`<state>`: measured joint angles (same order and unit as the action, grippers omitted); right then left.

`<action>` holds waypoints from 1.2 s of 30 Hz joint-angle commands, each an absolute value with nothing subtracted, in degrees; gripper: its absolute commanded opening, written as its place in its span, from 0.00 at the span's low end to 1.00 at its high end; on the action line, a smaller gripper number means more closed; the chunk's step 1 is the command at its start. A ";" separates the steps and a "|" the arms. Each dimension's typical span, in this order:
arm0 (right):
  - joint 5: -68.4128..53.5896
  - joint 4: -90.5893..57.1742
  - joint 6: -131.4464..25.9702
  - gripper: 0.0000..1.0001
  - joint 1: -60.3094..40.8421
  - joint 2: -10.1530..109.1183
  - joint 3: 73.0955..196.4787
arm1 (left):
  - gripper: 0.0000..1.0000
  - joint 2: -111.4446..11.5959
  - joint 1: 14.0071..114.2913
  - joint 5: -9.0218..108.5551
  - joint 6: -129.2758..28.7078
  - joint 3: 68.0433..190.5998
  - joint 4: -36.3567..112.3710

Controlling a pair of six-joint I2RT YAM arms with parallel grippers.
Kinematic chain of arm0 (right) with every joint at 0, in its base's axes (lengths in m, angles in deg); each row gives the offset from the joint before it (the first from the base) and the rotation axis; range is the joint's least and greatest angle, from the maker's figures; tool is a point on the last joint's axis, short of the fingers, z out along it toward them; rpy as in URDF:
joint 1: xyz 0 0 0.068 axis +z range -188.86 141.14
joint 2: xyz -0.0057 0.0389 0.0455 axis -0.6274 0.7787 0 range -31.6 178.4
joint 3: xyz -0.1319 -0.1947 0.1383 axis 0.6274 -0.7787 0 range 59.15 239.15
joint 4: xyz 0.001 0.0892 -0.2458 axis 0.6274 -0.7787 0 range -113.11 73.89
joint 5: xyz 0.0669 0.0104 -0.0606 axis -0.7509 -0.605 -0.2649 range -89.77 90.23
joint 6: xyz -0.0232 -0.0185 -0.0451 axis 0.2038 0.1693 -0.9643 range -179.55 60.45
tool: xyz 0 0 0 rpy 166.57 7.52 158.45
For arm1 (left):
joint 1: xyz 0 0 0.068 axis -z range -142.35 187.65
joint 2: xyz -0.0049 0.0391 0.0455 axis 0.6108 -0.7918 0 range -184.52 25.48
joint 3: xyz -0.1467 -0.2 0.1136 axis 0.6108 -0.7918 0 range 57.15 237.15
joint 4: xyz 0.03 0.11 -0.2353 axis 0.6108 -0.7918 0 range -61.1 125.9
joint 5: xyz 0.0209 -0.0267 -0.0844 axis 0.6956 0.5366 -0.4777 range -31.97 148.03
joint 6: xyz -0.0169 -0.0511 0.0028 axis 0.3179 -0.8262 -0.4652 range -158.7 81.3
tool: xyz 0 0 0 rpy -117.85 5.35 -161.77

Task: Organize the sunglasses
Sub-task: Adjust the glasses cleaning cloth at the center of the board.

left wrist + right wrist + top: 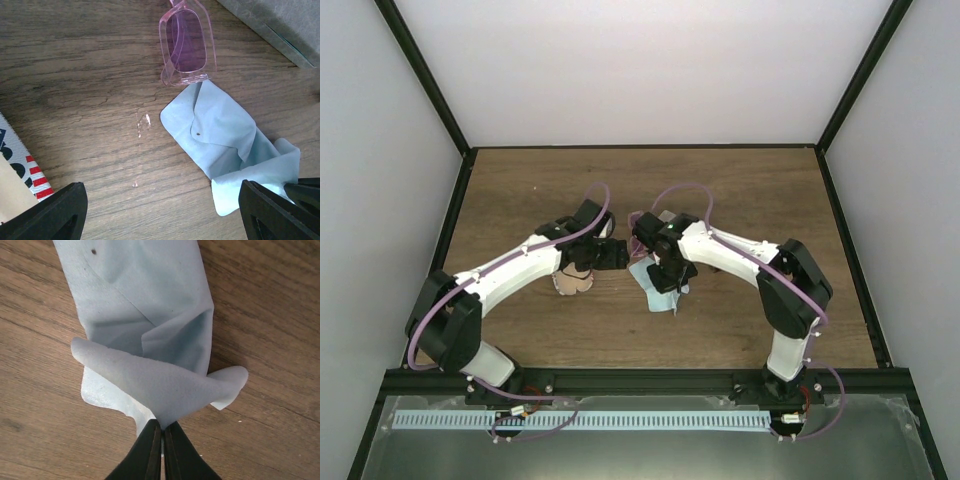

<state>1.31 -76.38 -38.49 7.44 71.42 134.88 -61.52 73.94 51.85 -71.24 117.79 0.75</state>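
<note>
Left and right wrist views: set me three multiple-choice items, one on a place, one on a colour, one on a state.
1. The blue cloth lies: A) beside the sunglasses' end; B) over their lens; C) in a case.
2. The lens tint is: A) green; B) purple-pink; C) black.
3. The right claw is: A) open; B) shut on the sunglasses; C) shut on the cloth.
A: the cloth's tip meets the frame's end. B: the lens shows purple-pink. C: its fingers pinch a cloth fold.

The table [75, 80] is matt, grained wood; the cloth [145, 305] soft, matt fabric; the sunglasses [186, 45] glossy translucent plastic.
</note>
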 commanded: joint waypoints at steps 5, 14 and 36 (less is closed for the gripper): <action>0.30 -78.11 -38.71 0.01 6.70 69.24 138.20 | 0.85 -61.38 73.87 51.08 -70.60 119.11 2.37; -5.81 -76.86 -39.91 0.05 2.36 67.70 136.84 | 0.85 -60.56 73.86 50.29 -70.72 117.81 2.64; 3.73 -68.33 -39.80 0.32 0.41 71.88 123.72 | 0.85 -61.44 74.21 49.21 -68.35 120.34 0.75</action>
